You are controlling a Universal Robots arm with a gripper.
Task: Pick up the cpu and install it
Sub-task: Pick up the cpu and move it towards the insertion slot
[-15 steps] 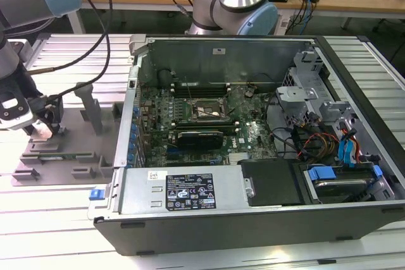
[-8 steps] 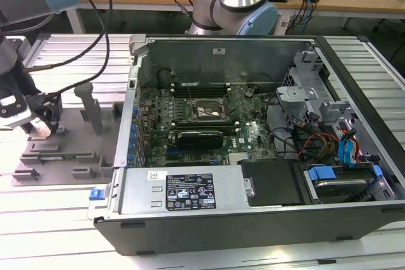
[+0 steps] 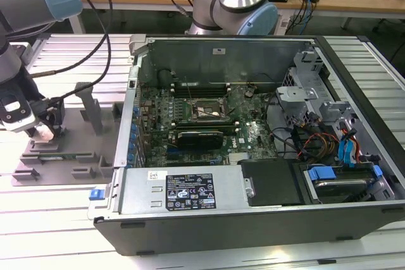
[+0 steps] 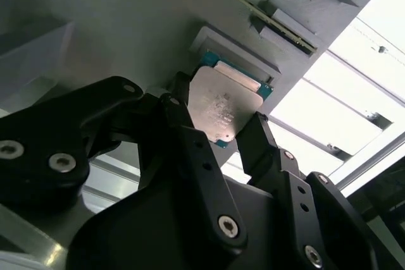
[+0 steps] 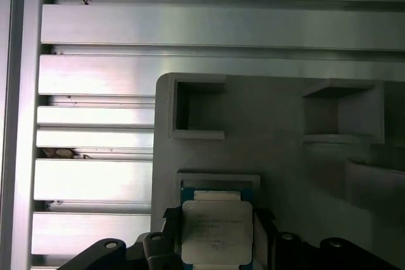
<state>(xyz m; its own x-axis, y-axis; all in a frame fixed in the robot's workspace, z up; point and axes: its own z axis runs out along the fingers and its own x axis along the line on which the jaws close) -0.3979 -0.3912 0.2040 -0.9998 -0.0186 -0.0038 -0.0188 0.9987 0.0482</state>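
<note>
**Black Fingers Squeeze the Little Chip**

Black fingers (image 4: 190,150) of the gripper (image 4: 223,124) sit closest in the second wrist view. One finger is on each side of the cpu (image 4: 224,105), and both press against its edges. So I think the gripper is closed on the cpu. Holding it by the edges likely keeps the shiny top and the underside safe.

The cpu is at its small pocket in the grey tray (image 5: 285,131). The pocket is cut to the chip's shape, probably so it cannot slide around. I cannot tell if the cpu has come up off the tray yet.

In the exterior view, the gripper (image 3: 41,128) is low over the tray (image 3: 57,169), which rests on the metal table (image 3: 50,232). The computer case (image 3: 253,200) lies open beside the tray, on the exterior view's right. Its open side faces up, so the arm can likely reach in from above. The socket (image 3: 205,110) inside it is well apart from the cpu.
</note>
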